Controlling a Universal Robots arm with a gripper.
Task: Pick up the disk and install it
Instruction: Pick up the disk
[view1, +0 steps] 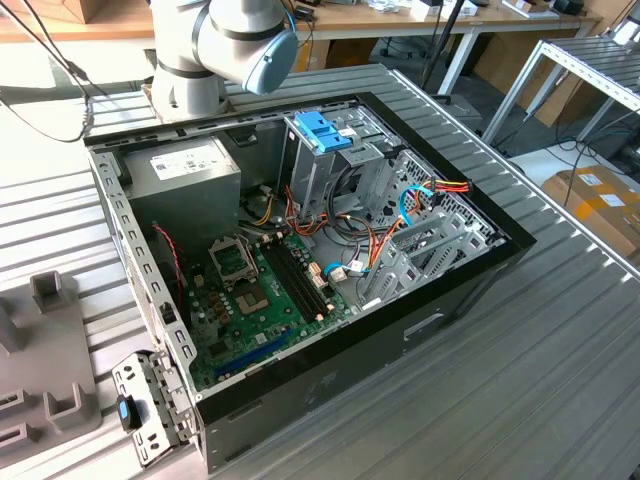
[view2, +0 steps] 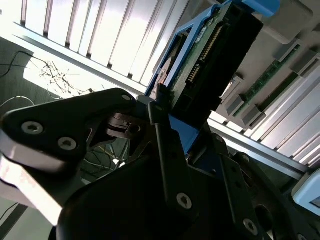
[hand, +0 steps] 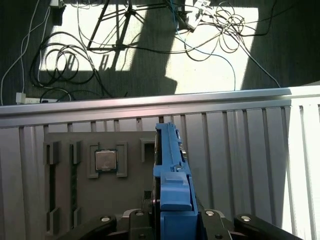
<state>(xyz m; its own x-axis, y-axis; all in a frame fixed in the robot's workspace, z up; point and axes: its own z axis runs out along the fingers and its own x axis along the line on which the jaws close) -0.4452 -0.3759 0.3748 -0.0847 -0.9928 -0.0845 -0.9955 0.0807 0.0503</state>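
floor: dark carpet (hand: 292, 45) is catching a bright sun patch (hand: 200, 75), loose cables (hand: 65, 65) are lying across it | surface: ribbed grey metal table (view1: 560, 340) is spanning the foreground | back: wooden workbench (view1: 400, 18) is running along the far side | exterior view's right: metal rack (view1: 590, 60) is standing near a cardboard box (view1: 600, 200)

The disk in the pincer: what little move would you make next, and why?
Probably carry the disk a little toward the open computer case, as far as I can judge. In the first wrist view the pincer is shut on it, holding it edge-up over the grey parts tray and the ribbed table, so it isn't at the case yet.
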